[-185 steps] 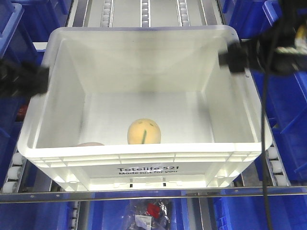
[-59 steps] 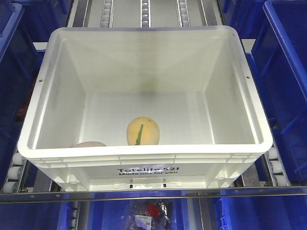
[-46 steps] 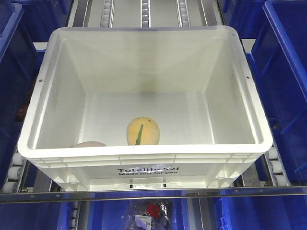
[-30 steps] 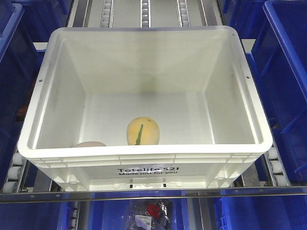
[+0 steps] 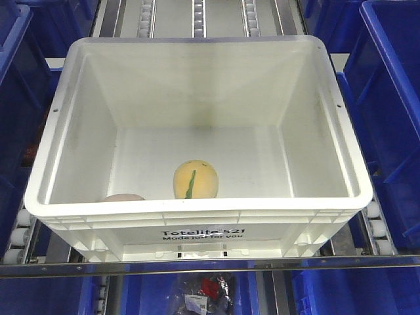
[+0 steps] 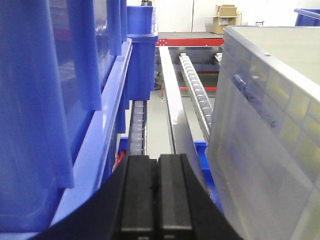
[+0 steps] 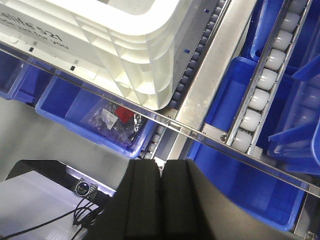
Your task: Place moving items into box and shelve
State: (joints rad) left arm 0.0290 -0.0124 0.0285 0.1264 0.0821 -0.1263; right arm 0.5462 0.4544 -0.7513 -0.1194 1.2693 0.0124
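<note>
Front-facing view, nearest first: below the shelf's metal front rail (image 5: 210, 266) a blue bin (image 5: 203, 292) holds a clear bag with something red inside. Just above the rail sits the white crate (image 5: 200, 220), its near wall printed "Totelife 521 Made just for you". Inside, against the near wall, the pale orange-yellow plush toy (image 5: 195, 180) rests on the crate floor with its green stripe facing up. To its left, only the top of the pinkish-beige plush toy (image 5: 122, 197) shows over the crate's rim, so its face cannot be made out. The two toys lie near each other but apart. Beyond the crate's far wall, roller tracks (image 5: 195, 16) run back into the shelf, and blue bins (image 5: 390, 98) flank the crate on both sides.

From the left wrist camera, the left gripper (image 6: 156, 200) has its black pads pressed together with nothing between them; it points into the lane between a blue bin on its left and the crate's ribbed side wall on its right, touching neither as far as can be seen.

From the right wrist camera, the right gripper (image 7: 161, 200) is likewise closed on nothing, out in front of the shelf and higher than the crate's front corner.
</note>
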